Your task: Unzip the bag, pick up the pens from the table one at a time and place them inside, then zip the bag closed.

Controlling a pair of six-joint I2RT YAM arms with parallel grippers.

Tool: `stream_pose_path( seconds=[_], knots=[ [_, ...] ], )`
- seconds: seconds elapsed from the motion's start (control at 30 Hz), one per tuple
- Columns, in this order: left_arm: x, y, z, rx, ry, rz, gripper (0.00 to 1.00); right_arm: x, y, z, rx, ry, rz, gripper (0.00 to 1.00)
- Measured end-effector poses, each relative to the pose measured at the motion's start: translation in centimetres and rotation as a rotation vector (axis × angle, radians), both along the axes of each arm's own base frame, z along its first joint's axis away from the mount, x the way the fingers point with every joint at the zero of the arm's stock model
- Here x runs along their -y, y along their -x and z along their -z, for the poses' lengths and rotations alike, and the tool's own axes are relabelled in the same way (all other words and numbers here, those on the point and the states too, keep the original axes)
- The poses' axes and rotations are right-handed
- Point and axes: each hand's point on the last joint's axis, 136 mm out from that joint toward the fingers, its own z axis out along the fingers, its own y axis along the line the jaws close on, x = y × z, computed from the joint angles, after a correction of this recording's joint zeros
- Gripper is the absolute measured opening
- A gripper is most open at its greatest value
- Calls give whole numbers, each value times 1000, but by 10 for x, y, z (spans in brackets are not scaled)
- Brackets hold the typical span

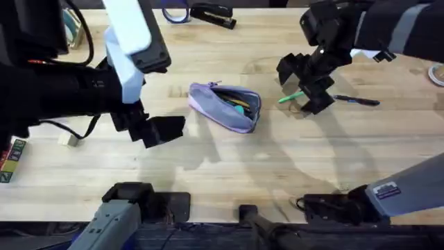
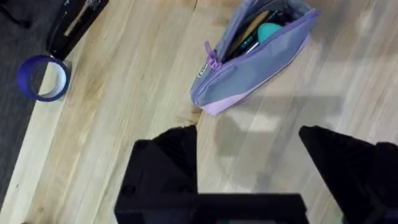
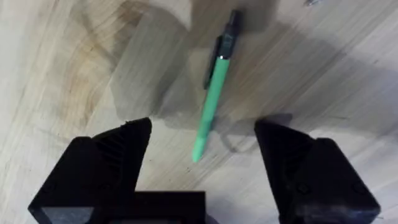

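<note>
The bag [image 1: 225, 105] lies unzipped in the middle of the table [image 1: 229, 167], with items showing in its mouth; the left wrist view shows the bag [image 2: 255, 59] with its zipper open. My left gripper [image 1: 161, 130] hovers open just left of it, holding nothing [image 2: 249, 162]. The green pen [image 1: 290, 98] lies on the wood right of the bag, and my right gripper [image 1: 310, 87] hangs open directly above it. In the right wrist view the green pen [image 3: 211, 106] lies between and beyond the open fingers [image 3: 121, 149]. A dark pen [image 1: 355, 101] rests further right.
A black stapler [image 1: 212, 14] and a blue tape roll [image 1: 175, 12] sit at the table's far edge; both show in the left wrist view, stapler [image 2: 74, 25] and tape roll [image 2: 42, 78]. A small box [image 1: 12, 160] lies at the left edge.
</note>
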Motion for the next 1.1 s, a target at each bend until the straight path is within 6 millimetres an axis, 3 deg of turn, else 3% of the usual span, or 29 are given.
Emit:
stream_pose_path(
  seconds=[0.33,0.53,0.63,0.77,0.93,1.1],
  knots=[
    [0,0,0,0,0,0,993,0,1,2,-14,3,-1,981],
    [0,0,0,0,0,0,993,3,8,4,-45,16,-3,603],
    [0,0,0,0,0,0,993,2,4,4,-31,10,-3,480],
    [0,0,0,1,0,0,993,1,1,4,-20,5,-3,244],
    [0,0,0,0,0,0,993,0,0,4,-16,3,-2,50],
    [0,0,0,0,0,0,993,0,0,4,-16,5,-20,36]
  ],
)
